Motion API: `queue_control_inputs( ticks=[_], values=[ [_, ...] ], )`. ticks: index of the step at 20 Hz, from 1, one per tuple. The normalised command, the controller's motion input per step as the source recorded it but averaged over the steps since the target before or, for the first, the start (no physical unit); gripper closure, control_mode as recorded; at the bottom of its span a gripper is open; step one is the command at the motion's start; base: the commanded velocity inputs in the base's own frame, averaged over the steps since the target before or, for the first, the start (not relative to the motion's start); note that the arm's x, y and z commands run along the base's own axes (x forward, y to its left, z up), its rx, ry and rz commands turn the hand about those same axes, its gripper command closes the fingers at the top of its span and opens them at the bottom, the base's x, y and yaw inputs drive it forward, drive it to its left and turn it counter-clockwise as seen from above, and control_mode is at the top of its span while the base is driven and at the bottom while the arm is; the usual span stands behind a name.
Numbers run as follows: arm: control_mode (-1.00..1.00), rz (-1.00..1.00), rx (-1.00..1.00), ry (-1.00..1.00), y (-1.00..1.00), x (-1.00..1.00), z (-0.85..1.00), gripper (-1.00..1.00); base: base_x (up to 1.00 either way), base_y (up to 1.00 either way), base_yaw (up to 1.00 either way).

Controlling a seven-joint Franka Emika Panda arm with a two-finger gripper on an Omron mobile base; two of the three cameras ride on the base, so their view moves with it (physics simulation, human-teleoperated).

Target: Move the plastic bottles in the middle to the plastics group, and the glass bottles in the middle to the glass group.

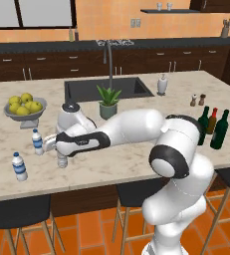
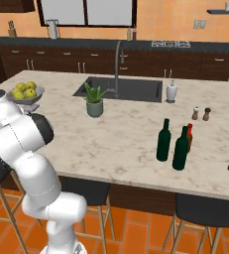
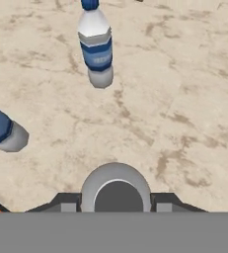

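- Two-finger gripper (image 1: 58, 149) reached low over the marble counter (image 1: 136, 159), at the arm's far left end; fingers on either side of a small clear greyish plastic bottle (image 1: 62, 160), which stands on the counter under the hand.
- From the hand camera, round grey bottle top (image 3: 116, 190) sitting between the two dark finger tips (image 3: 66, 203), pads close at both sides; actual pinching contact cannot be told.
- Just beyond the gripper, to its left: small clear water bottle with blue label and blue cap (image 1: 37, 142), upright, near the greyish bottle but apart from it.
- Nearer the counter's front edge, further left of the gripper: second blue-labelled water bottle (image 1: 19, 166), upright, apart from the first.
- Behind that pair: grey bowl of yellow fruit (image 1: 25, 107).
- Far right of the gripper, well apart across the counter: two tall dark green wine bottles (image 2: 163, 140) (image 2: 181, 149), upright, side by side.
- Slim brown-amber bottle with red top (image 1: 212, 120) between and just behind the two green ones.
- Further back on that side: small salt and pepper shakers (image 1: 197, 100); potted green plant (image 1: 108, 102) beside the dark sink (image 1: 106, 88).
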Motion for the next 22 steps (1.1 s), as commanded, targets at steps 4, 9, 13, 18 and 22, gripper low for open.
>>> queue_control_inputs(
  ticks=[4,9,13,18,22],
  values=[
    [-1.00,0.00,0.00,0.00,0.35,0.02,-0.27,1.00,0.00,0.00,0.00],
    [-1.00,0.00,0.00,0.00,0.19,0.04,-0.39,1.00,0.00,0.00,0.00],
    [-1.00,0.00,0.00,0.00,0.03,0.01,-0.34,1.00,0.00,0.00,0.00],
    [-1.00,0.00,0.00,0.00,0.03,0.02,-0.31,1.00,0.00,0.00,0.00],
    [-1.00,0.00,0.00,-0.05,0.04,0.05,-0.19,1.00,0.00,0.00,0.00]
  ],
)
